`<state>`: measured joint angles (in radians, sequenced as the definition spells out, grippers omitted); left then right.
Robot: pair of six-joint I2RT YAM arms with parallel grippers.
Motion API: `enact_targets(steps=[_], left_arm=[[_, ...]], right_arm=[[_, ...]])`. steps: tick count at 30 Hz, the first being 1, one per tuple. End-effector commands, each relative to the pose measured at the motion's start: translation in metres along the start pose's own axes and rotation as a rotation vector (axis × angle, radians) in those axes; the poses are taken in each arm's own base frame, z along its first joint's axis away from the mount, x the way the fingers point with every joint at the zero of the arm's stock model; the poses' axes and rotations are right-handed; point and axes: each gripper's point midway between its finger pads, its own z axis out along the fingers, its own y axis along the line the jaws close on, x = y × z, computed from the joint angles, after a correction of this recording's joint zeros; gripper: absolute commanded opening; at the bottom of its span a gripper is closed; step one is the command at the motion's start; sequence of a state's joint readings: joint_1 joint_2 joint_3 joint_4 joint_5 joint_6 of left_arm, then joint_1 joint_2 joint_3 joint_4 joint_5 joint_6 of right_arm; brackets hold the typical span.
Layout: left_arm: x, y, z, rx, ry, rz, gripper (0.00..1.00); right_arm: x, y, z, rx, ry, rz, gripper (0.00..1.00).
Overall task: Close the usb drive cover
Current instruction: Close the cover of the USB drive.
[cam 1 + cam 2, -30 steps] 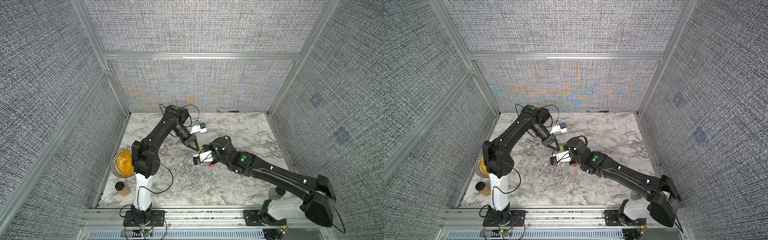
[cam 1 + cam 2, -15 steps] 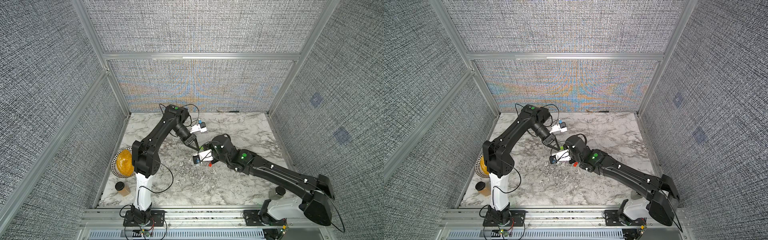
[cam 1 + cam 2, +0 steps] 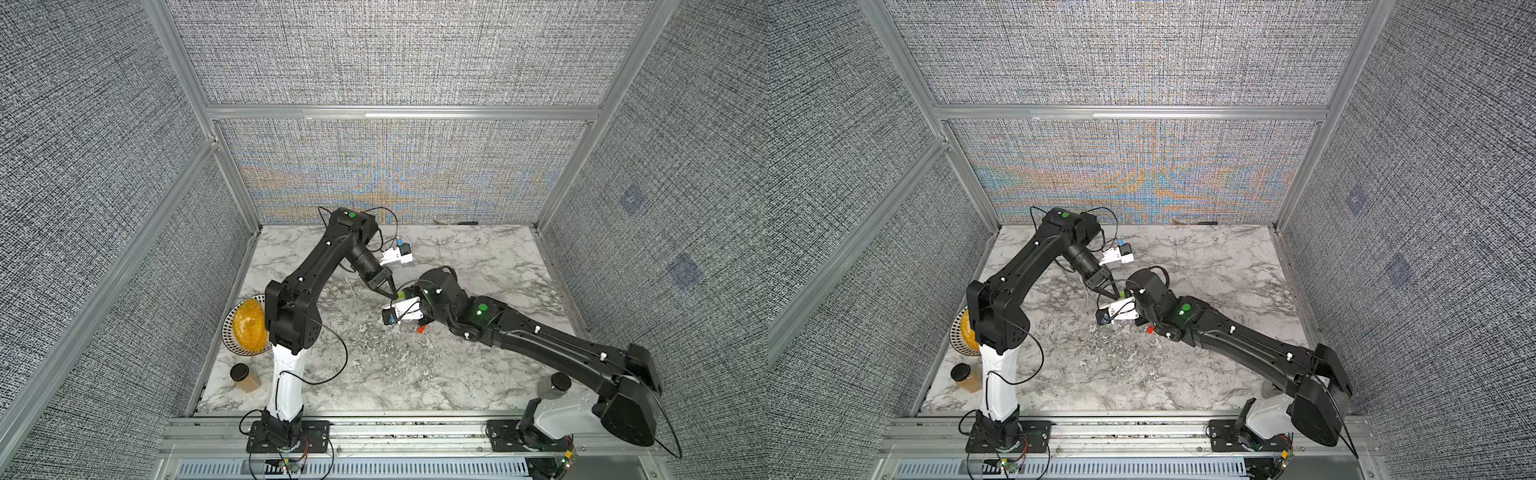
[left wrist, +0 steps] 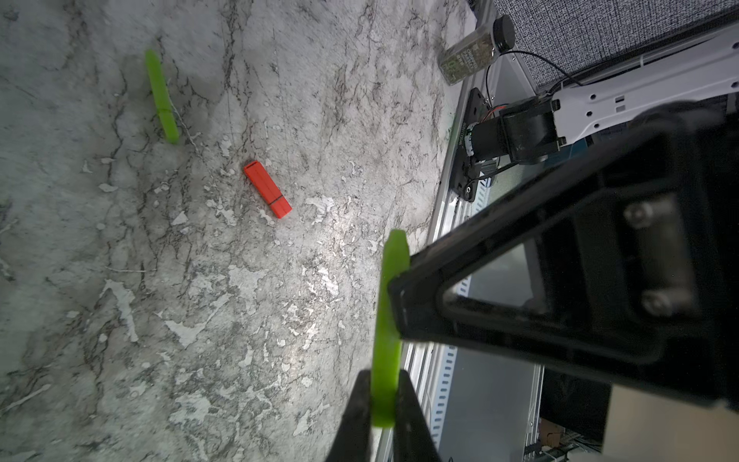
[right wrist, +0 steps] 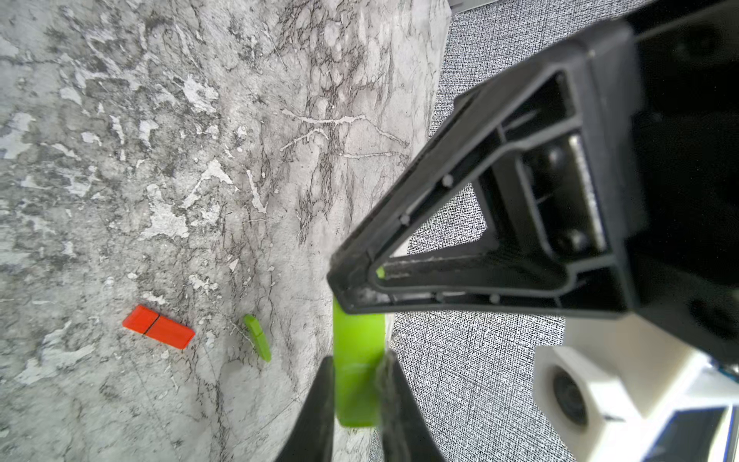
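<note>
Left jaws and right jaws both pinch one bright green stick (image 4: 384, 360). The left jaws are pressed together on one end and the right jaws are clamped on the other, holding it up off the counter (image 4: 120, 320). Beyond it, touched by neither, the usb drive (image 4: 262, 184) lies flat on the marble. In a top view the usb drive (image 3: 420, 329) shows as a red speck just beside the right arm (image 3: 482, 309). Its cover (image 4: 282, 208) sits on the end with only a thin dark seam and no plug showing, so it looks closed already. Farther off lies a second green stick (image 4: 161, 96), also seamed. What remains, I judge, concerns the held stick, but I cannot tell whether it is fully capped.
</note>
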<state>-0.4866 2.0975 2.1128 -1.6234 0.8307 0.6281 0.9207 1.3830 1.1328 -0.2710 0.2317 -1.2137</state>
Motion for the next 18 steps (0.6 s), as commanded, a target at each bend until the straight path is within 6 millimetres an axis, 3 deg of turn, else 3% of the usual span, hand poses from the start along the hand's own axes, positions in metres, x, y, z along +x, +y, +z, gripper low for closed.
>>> enact_targets(steps=[1, 5, 9, 12, 18], left_arm=[[0.006, -0.019, -0.003, 0.078, 0.000, -0.072, 0.00], [0.008, -0.014, -0.005, 0.034, 0.009, -0.080, 0.00], [0.016, -0.005, -0.006, -0.023, 0.031, -0.102, 0.00], [0.023, 0.003, -0.005, -0.075, 0.044, -0.116, 0.00], [0.024, 0.020, -0.005, -0.154, 0.015, -0.147, 0.00]], right_arm=[[-0.029, -0.018, -0.008, 0.074, -0.165, 0.021, 0.00], [-0.017, -0.016, -0.011, 0.084, -0.130, 0.043, 0.15], [-0.002, -0.013, -0.017, 0.094, -0.093, 0.087, 0.45], [0.007, -0.013, -0.027, 0.118, -0.097, 0.154, 0.60], [0.016, -0.008, -0.046, 0.172, -0.134, 0.291, 0.64]])
